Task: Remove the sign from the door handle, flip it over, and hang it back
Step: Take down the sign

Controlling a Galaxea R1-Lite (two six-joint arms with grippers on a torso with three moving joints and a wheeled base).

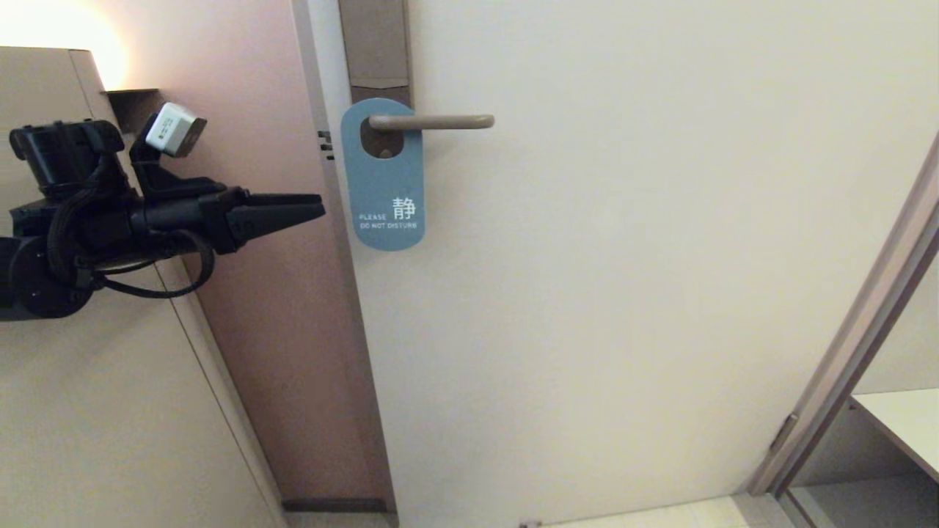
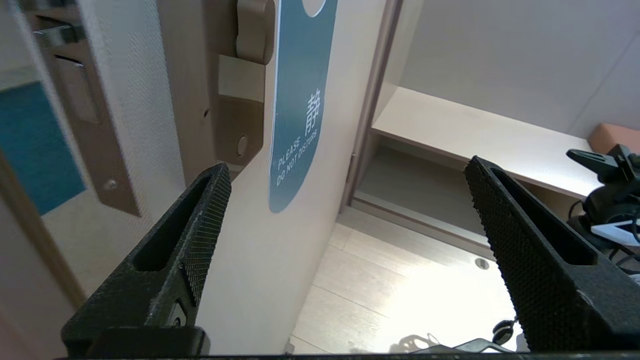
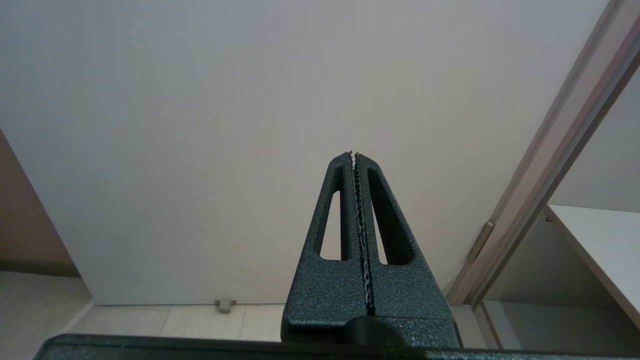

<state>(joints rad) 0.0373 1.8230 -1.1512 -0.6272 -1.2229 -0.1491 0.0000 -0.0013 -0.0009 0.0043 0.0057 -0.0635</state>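
The sign (image 1: 384, 180) hangs by its oval hole on the door handle (image 1: 433, 122), blue face out, reading "PLEASE DO NOT DISTURB". The handle is a slim beige-grey lever on a tall narrow plate (image 1: 375, 44). My left gripper (image 1: 319, 207) is raised at the left, just left of the sign's lower half and apart from it. In the left wrist view its fingers stand wide open and empty (image 2: 347, 172), with the sign (image 2: 299, 115) ahead and the plate's edge (image 2: 240, 105) beside it. My right gripper (image 3: 354, 154) is shut and empty, pointing at the bare door; it is out of the head view.
The cream door (image 1: 623, 279) fills the middle. A pink-brown wall strip (image 1: 293, 330) and the door edge lie left of the sign. A cabinet panel (image 1: 95, 411) stands behind the left arm. A door frame (image 1: 858, 330) and a pale shelf (image 1: 906, 425) are at the right.
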